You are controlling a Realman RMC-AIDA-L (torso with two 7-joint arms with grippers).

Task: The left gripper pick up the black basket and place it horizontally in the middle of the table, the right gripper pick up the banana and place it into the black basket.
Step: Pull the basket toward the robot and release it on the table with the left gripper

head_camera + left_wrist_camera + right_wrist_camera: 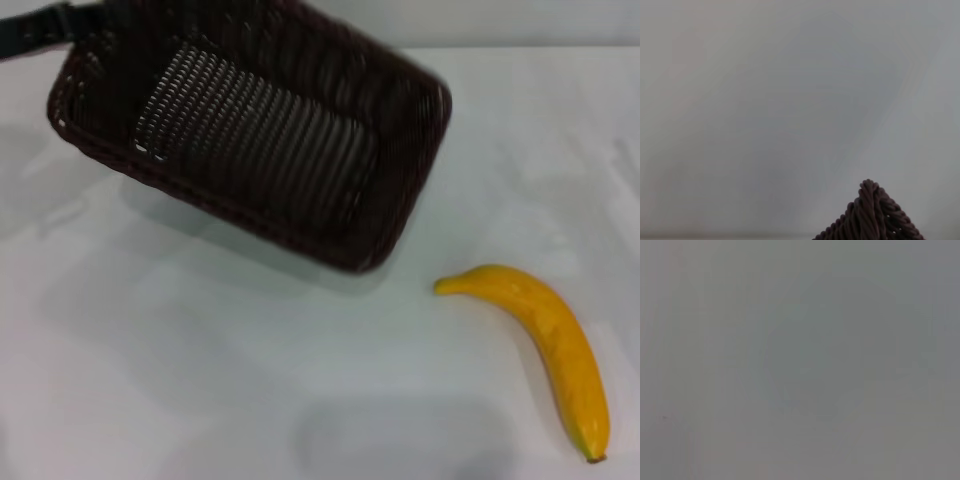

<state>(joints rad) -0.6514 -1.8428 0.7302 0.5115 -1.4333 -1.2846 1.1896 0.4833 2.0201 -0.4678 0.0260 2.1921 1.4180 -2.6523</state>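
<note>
The black basket [260,140] occupies the upper left of the head view, tilted, with its long axis running diagonally and its open interior facing the camera. A shadow lies on the white surface [200,380] beneath its lower edge, which suggests the basket is raised off the surface, at least on one side; whether any corner is touching cannot be determined. The left tool [40,28] enters at the top left corner of the head view as a dark arm link that meets the basket's far left corner. Its fingers are closed on the rim. In the left wrist view, a section of the basket's braided rim [871,215] rises as a peak immediately in front of the camera, with bare surface [790,100] beyond it. The banana [545,345] lies flat on the surface, well apart from the left tool and clear of the basket's near right corner, with its dark tip pointing toward the near edge. The right tool does not appear in any view; the right wrist view shows only plain grey surface [800,360].
</note>
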